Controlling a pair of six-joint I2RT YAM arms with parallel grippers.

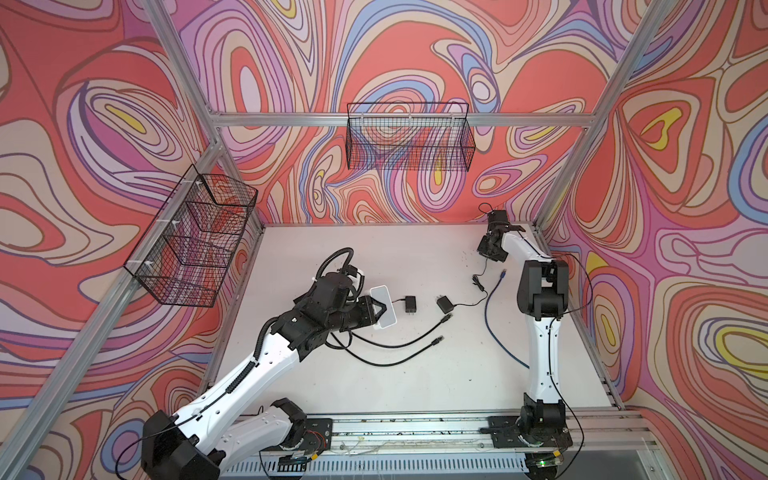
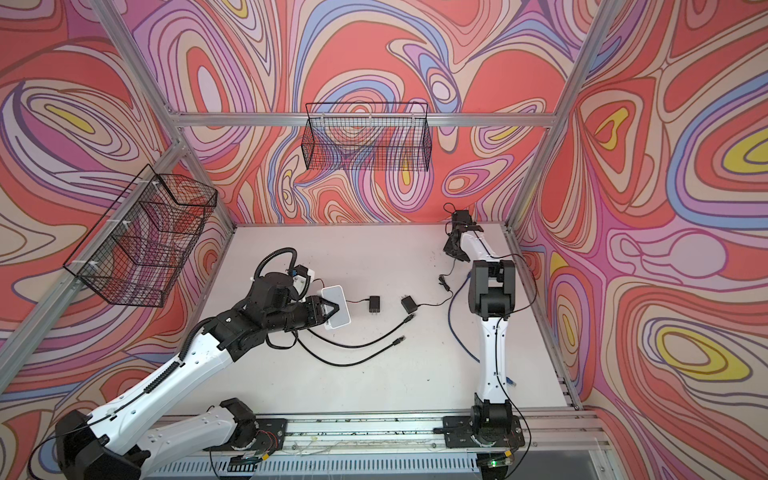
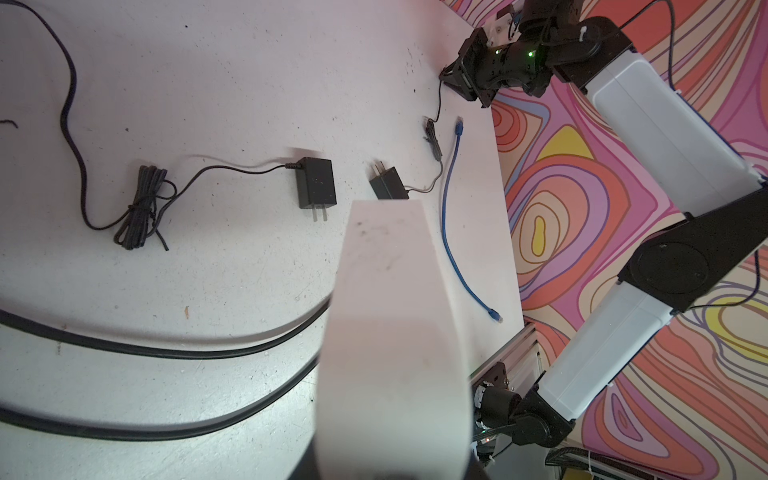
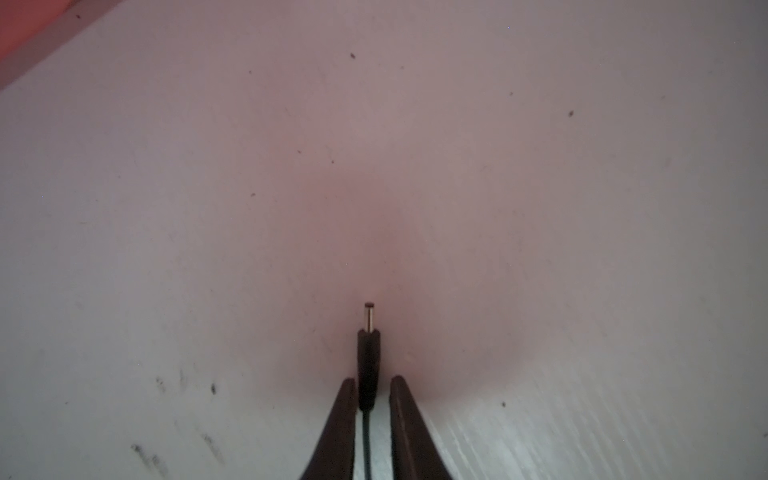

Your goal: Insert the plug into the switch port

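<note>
The left end effector [image 1: 381, 311] is clamping the white switch [image 1: 380, 293] by its long sides near the middle of the counter [image 1: 415, 257], and in the left wrist view the switch [image 3: 390, 311] is jutting out over the surface; it is held up clear of the counter. The right end effector [image 1: 490, 249] is reaching down to the far right corner of the counter, well apart from the switch. In the right wrist view its fingers [image 4: 405, 415] are standing close on either side of the plug [image 4: 368, 357], which is lying on the counter with its metal tip pointing away from them; a sliver of counter is showing beside 1 finger, so a firm pinch cannot be told. A thin black cord [image 1: 482, 291] is trailing from there to a black adapter [image 1: 444, 304]. A second black adapter [image 1: 410, 304] is lying just beside the switch, 2 thick black cables [image 1: 399, 343] are curving in front, and a blue cable [image 1: 490, 316] is lying along the right arm.
</note>
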